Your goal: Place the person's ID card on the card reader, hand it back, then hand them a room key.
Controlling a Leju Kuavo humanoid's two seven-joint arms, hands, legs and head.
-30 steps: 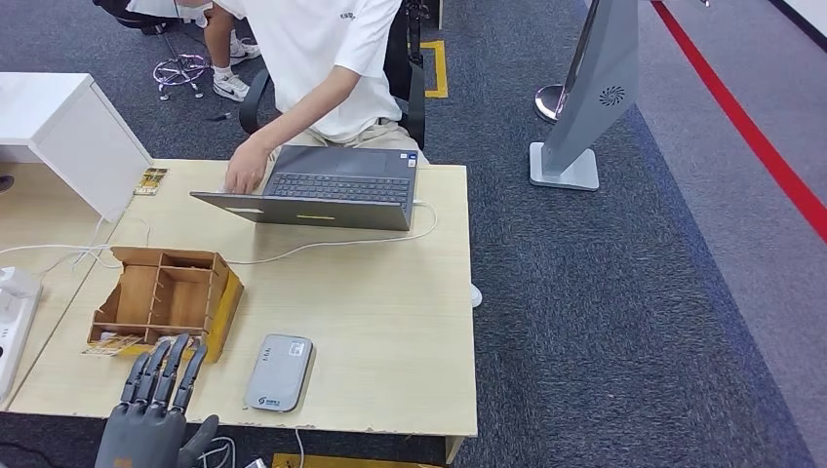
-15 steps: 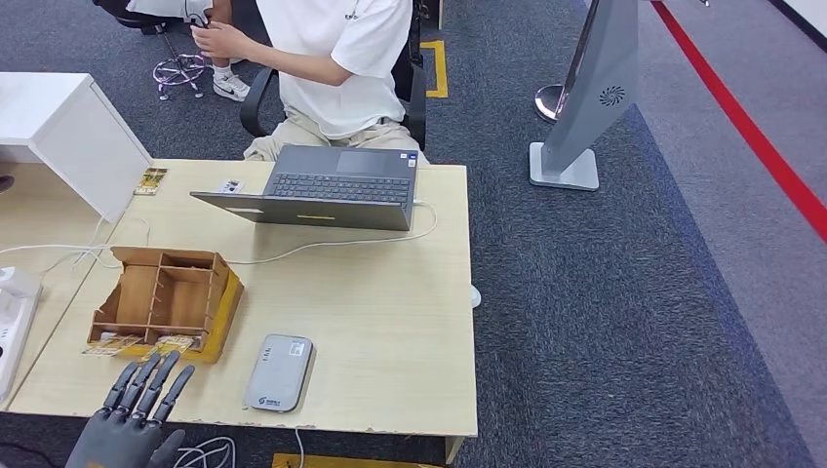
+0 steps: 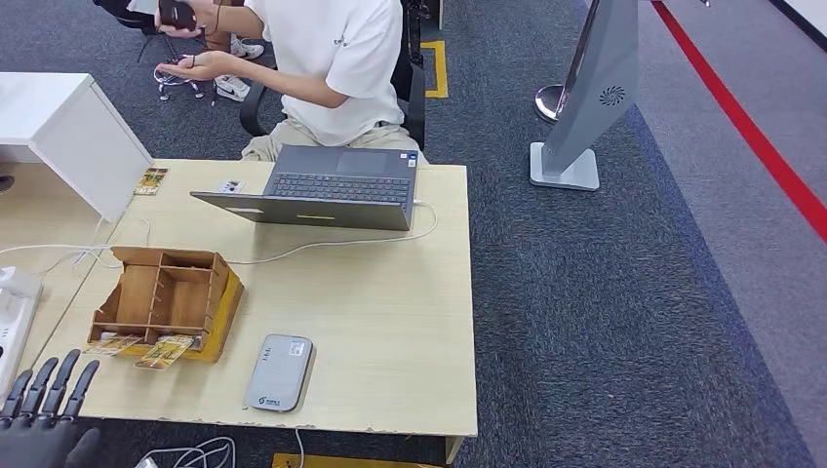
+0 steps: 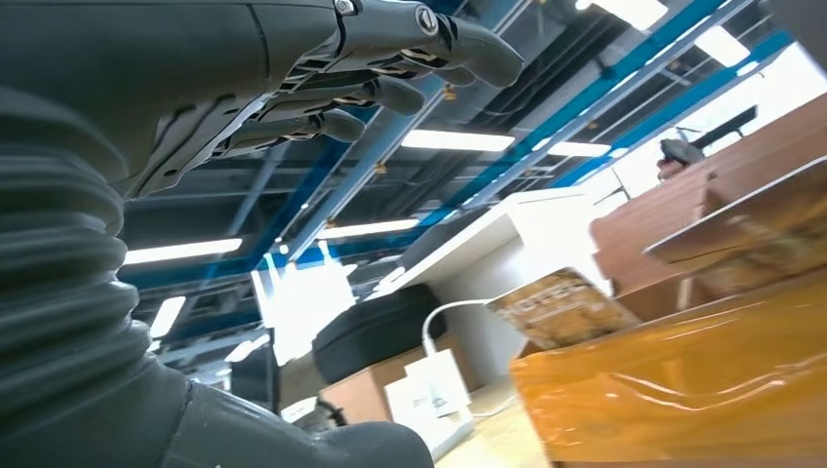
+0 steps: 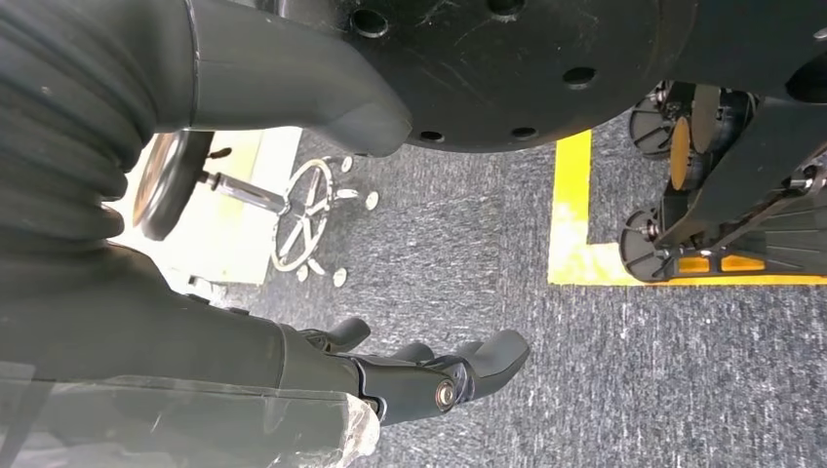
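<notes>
- Fingers [image 3: 59, 375] of the left hand [image 3: 39, 414] are spread, nothing held, at the table's [image 3: 390, 322] near corner; right hand [image 5: 429, 375] is empty, fingers apart
- Cards are seen sticking out of the front of the wooden box [image 3: 166, 297], beside the card reader [image 3: 279, 372]

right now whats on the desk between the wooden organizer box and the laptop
In the head view, a white cable runs across the bare tabletop between the wooden organizer and the laptop. Nothing else lies there.
</notes>
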